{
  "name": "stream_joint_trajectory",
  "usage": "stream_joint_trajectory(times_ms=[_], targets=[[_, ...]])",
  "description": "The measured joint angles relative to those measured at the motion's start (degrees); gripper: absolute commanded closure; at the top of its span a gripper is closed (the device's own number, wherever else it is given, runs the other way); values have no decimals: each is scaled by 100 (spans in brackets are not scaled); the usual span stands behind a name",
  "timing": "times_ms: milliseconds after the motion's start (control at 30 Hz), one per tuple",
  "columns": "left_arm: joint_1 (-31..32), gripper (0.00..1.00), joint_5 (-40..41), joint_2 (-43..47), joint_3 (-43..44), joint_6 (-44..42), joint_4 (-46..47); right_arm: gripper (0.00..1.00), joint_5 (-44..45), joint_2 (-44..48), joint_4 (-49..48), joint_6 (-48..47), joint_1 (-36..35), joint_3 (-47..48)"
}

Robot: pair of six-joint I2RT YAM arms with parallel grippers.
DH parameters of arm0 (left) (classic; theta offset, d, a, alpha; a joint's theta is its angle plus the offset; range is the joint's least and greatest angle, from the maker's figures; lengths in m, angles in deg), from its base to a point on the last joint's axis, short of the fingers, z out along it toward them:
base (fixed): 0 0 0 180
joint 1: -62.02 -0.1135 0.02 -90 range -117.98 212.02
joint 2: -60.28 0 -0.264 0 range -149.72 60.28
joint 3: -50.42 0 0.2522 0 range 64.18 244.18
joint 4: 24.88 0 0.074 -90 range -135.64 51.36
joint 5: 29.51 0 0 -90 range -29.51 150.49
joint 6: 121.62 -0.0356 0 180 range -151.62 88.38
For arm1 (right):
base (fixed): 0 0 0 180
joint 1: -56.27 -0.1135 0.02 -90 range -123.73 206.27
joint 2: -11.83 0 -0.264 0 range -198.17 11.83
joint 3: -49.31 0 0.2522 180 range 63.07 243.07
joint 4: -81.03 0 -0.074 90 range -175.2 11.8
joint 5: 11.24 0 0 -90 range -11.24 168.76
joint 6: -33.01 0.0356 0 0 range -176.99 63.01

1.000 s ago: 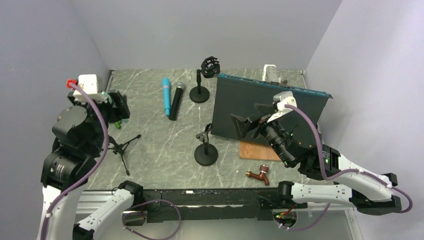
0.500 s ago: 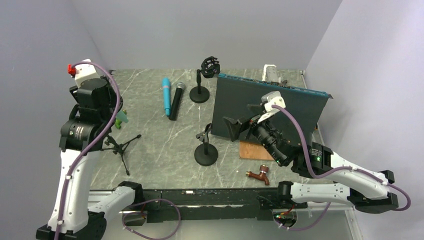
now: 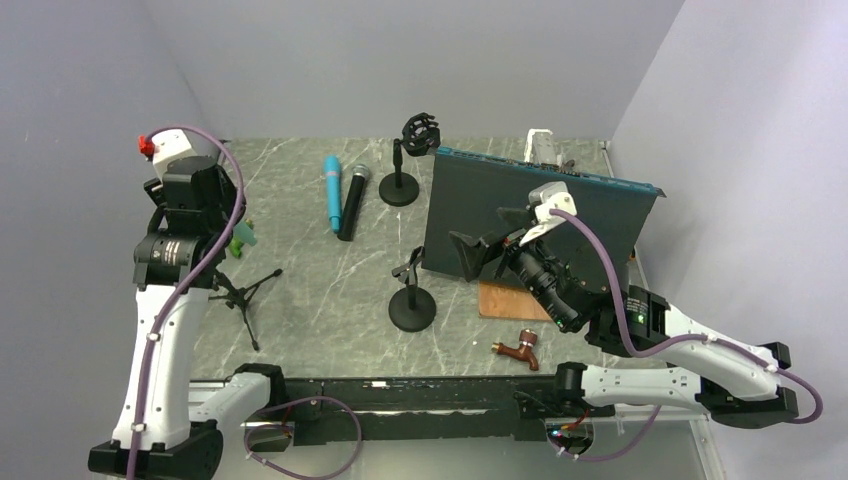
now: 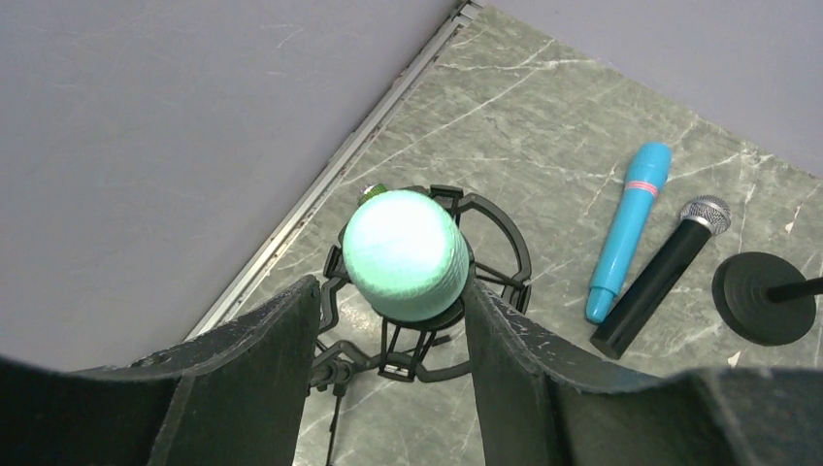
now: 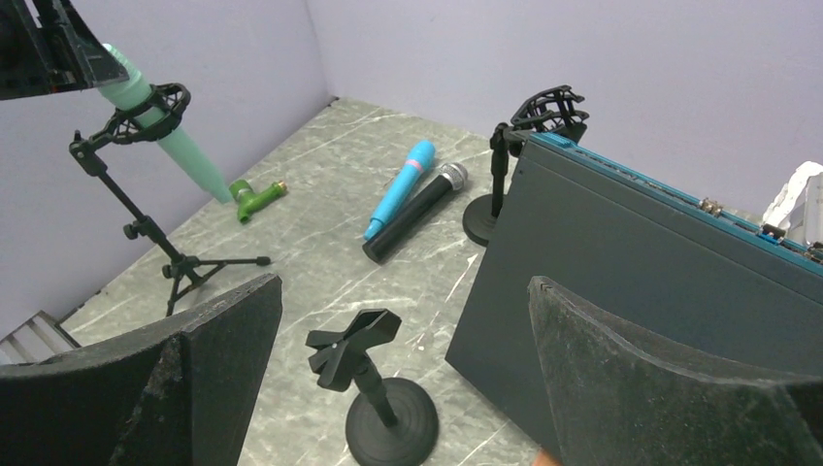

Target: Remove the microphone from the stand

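Note:
A mint-green microphone [image 4: 405, 252] stands tilted in a black shock mount [image 4: 497, 236] on a tripod stand [image 3: 241, 294] at the table's left. My left gripper [image 4: 390, 291] is open and sits above it, one finger on each side of the microphone's head, with a gap on the left side. The right wrist view shows the microphone [image 5: 160, 131] with the left fingers [image 5: 53, 53] at its top end. My right gripper [image 5: 403, 283] is open and empty, hovering over the table's middle [image 3: 485, 240].
A blue microphone [image 3: 331, 190] and a black one [image 3: 352, 200] lie at the back. A small round-base clip stand [image 3: 412, 305] stands mid-table, another stand [image 3: 405, 170] behind it. A dark board [image 3: 530, 220] leans at the right. A brown tap [image 3: 518, 350] lies in front, a green fitting [image 5: 257, 199] by the tripod.
My left arm has come down and straightened, bringing its gripper over the green microphone. My right gripper has shifted slightly left.

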Motion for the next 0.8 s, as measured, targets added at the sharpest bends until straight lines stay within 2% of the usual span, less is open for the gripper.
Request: stream_joint_trajectory(times_ms=[433, 700, 733, 767, 800], targets=[[-409, 50, -393, -284, -144, 114, 597, 0, 2, -33, -2, 4, 7, 0], [-435, 45, -450, -313, -168, 114, 664, 0, 2, -31, -2, 7, 17, 0], [-435, 47, -455, -308, -190, 116, 678, 0, 2, -31, -2, 7, 17, 0], [-435, 56, -463, -299, -223, 116, 686, 0, 2, -31, -4, 7, 17, 0], [-437, 81, -481, -297, -260, 111, 688, 0, 2, -31, -4, 7, 17, 0]])
